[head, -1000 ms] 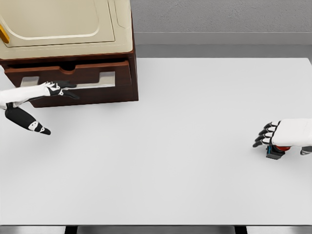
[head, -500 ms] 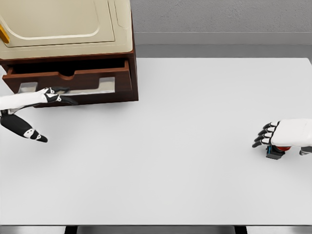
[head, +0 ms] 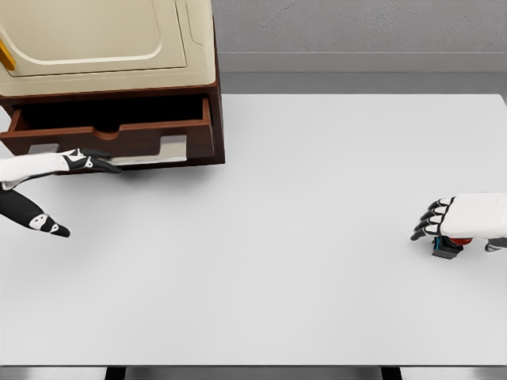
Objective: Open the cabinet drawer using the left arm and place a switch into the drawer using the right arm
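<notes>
In the head view, a small switch (head: pixel 447 248) with a dark body, a red top and a blue edge is seen near the right edge of the white desk (head: pixel 317 237), mostly covered by the right hand (head: pixel 463 222); its fingers (head: pixel 428 222) are curled down over it, though a firm clamp cannot be told. At the far left, the left hand (head: pixel 75 161) is held at the front of the dark brown drawer (head: pixel 111 131), pulled partly out of the cabinet (head: pixel 103 47); its fingers (head: pixel 103 164) are stretched toward the drawer's pale handle plate, the thumb spread apart below.

cabinet (head: pixel 111 47) far left on table (head: pixel 317 237), switch (head: pixel 446 250) right edge
</notes>
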